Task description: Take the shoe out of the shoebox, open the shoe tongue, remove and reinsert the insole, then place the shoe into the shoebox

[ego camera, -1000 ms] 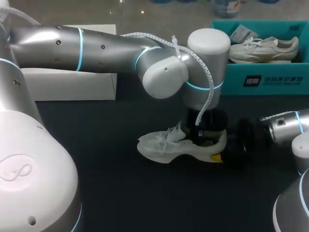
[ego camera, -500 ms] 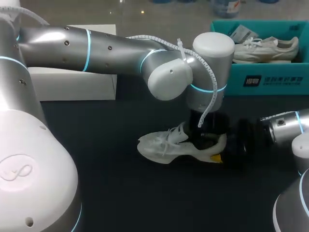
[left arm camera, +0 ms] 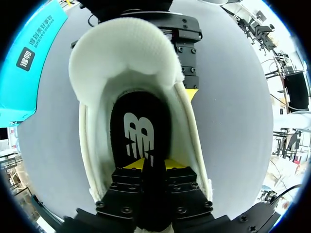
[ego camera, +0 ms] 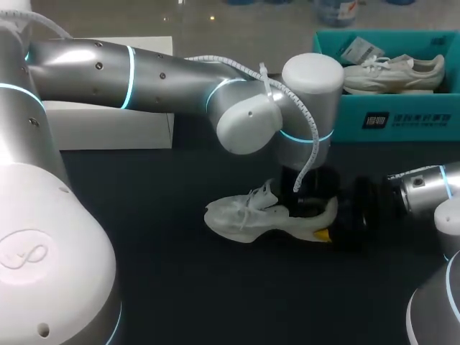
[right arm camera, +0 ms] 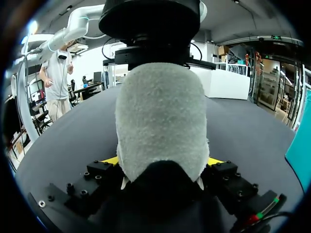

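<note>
Shoe [ego camera: 244, 219] mid-counter, heel in right pincer [right arm camera: 163, 160]; left pincer [left arm camera: 148, 165] above, on insole [left arm camera: 138, 131]; shoebox [ego camera: 402, 118] far-right corner; other box [ego camera: 108, 129] far-left edge.

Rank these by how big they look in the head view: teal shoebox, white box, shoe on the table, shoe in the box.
1. Teal shoebox and white box: alike; both partly cut off or hidden, so unranked.
2. Shoe on the table.
3. Shoe in the box, though it lies farther away.
</note>
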Tool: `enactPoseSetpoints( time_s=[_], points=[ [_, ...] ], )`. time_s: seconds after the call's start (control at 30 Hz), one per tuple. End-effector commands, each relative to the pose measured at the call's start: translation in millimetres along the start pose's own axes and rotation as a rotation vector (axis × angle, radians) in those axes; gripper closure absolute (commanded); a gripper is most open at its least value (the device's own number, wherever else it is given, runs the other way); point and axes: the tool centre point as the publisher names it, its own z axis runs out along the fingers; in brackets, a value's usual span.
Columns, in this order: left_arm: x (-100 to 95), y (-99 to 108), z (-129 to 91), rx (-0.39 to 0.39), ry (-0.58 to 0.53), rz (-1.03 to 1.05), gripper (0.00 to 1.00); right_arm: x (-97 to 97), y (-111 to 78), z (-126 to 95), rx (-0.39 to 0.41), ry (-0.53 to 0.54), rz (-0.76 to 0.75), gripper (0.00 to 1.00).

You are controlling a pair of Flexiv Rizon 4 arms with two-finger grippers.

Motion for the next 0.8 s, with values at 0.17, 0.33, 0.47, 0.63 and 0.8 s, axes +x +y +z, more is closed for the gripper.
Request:
enactPoseSetpoints(
  time_s=[0.17, 0.33, 0.47, 0.63, 0.8],
  points=[
    [-4.7, -2, 34, 0.019, -0.031, -0.012, 0.72, -0.6, -0.7, 0, 0.002, 0.001, -0.001, 1.0],
    [-7.7, -3, 46, 0.058, -0.121, -0.059, 1.0, -0.6, -0.7, 0, 0.002, 0.001, -0.001, 1.0],
    [-10.0, -4, 55, 0.076, -0.2, -0.087, 1.0, -0.6, -0.7, 0, 0.002, 0.001, -0.001, 1.0],
    [-13.1, -5, 59, 0.089, -0.244, -0.116, 1.0, -0.6, -0.7, 0, 0.002, 0.001, -0.001, 1.0],
    [-16.5, -4, 50, 0.102, -0.272, -0.142, 1.0, -0.6, -0.7, 0, 0.002, 0.001, -0.001, 1.0]
  ],
)
